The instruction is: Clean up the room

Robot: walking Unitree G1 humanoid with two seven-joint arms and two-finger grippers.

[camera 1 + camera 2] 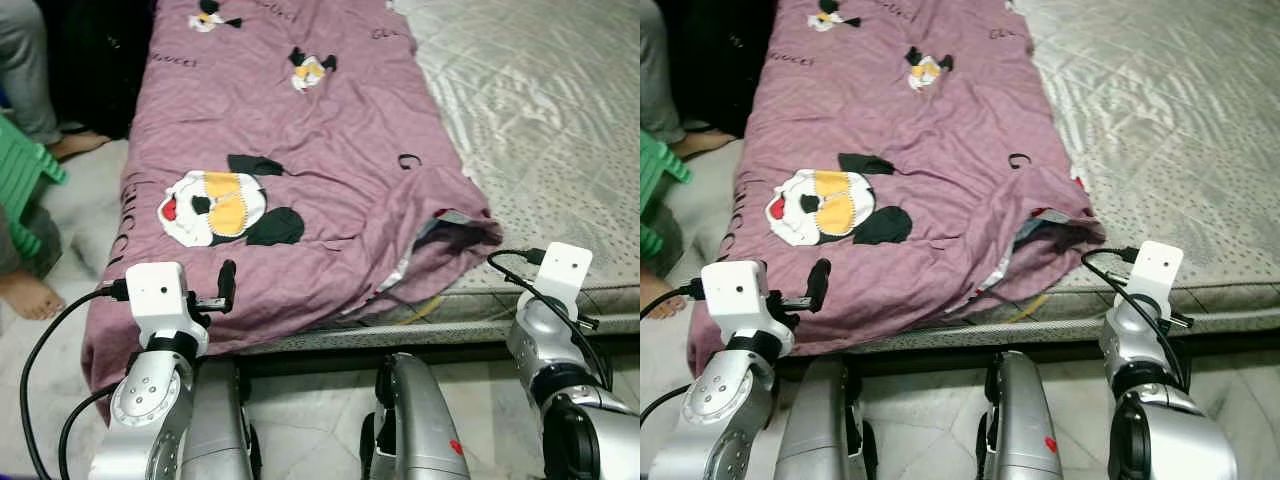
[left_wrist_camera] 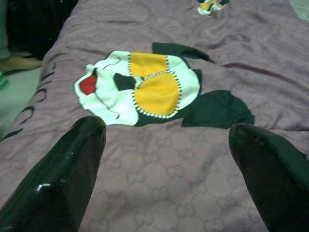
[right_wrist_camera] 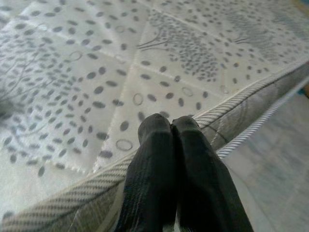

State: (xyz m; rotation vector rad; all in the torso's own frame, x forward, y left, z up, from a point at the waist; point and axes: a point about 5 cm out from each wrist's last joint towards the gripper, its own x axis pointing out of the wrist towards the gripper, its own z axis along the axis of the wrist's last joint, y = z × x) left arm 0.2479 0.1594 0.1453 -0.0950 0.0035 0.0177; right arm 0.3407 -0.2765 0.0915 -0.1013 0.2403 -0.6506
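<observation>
A purple blanket (image 1: pixel 320 140) with cartoon prints lies spread over the left part of a mattress (image 1: pixel 540 110). Its near right corner (image 1: pixel 450 235) is rumpled and folded back, showing a light lining. Its near left edge hangs down over the mattress side. My left gripper (image 2: pixel 166 145) is open just above the blanket's near edge, with the big white, yellow and black print (image 2: pixel 145 87) beyond its fingers (image 2: pixel 67 169). My right gripper (image 3: pixel 171 123) is shut with nothing in it, over the bare dotted mattress at the near edge.
A person sits at the left, with two bare feet (image 1: pixel 30 295) on the tiled floor, beside a green plastic stool (image 1: pixel 25 180). My own legs (image 1: pixel 410 420) stand against the mattress front. The mattress's right half is bare quilted fabric.
</observation>
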